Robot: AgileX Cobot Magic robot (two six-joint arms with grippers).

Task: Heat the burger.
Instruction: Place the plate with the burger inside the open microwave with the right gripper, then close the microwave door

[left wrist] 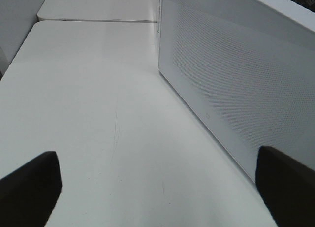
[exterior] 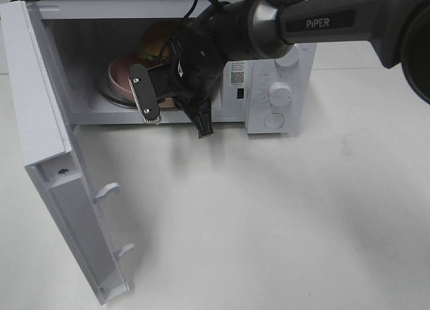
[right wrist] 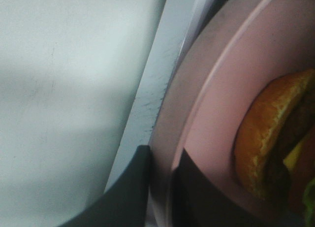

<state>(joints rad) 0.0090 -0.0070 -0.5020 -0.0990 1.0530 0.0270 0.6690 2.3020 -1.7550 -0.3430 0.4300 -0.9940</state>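
The burger (exterior: pixel 156 41), with a golden-brown bun and green lettuce, lies on a pink plate (exterior: pixel 119 78) inside the open white microwave (exterior: pixel 282 74). My right gripper (exterior: pixel 153 115) reaches into the cavity from the right. In the right wrist view the right gripper (right wrist: pixel 162 187) is shut on the rim of the pink plate (right wrist: pixel 216 113), one finger on each side, with the burger (right wrist: pixel 268 138) close behind. Whether the plate rests on the turntable I cannot tell. My left gripper (left wrist: pixel 157 187) is open and empty over the table; it is out of the exterior view.
The microwave door (exterior: pixel 47 155) stands swung open at the left, reaching toward the table's front. The control panel with knobs (exterior: pixel 279 93) is at the right of the cavity. The left wrist view shows the microwave's perforated open door (left wrist: pixel 236 89) beside white table (left wrist: pixel 88 99).
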